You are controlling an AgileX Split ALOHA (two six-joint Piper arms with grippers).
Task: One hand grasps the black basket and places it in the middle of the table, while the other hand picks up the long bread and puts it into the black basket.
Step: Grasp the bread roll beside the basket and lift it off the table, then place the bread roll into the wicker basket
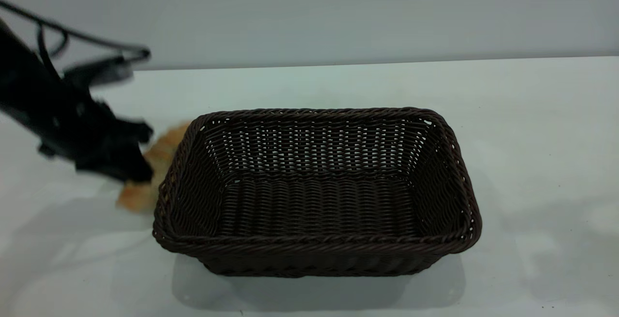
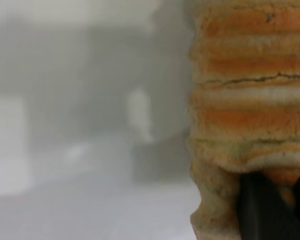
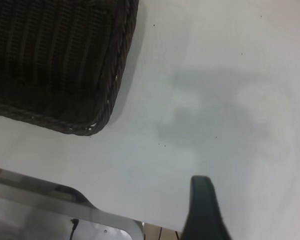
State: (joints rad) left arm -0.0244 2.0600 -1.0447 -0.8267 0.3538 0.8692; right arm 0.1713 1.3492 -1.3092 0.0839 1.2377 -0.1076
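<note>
The black basket (image 1: 314, 245) stands upright in the middle of the table (image 1: 532, 138), nothing inside it. Just outside its left wall, my left gripper (image 1: 140, 155) is shut on the long bread (image 1: 162, 152), a golden-orange loaf lying slantwise beside the rim. The left wrist view shows the bread's ridged orange and cream top (image 2: 250, 100) close up, with the left gripper (image 2: 285, 200) clamped low on it. My right gripper (image 3: 255, 200) is outside the exterior view; it hovers open over bare table away from the basket's corner (image 3: 110, 75), with one black finger (image 3: 202, 210) showing.
The table's near edge and a metal frame (image 3: 65, 200) lie below the basket's corner in the right wrist view. A plain wall runs behind the table. A black cable (image 1: 87, 38) loops above the left arm.
</note>
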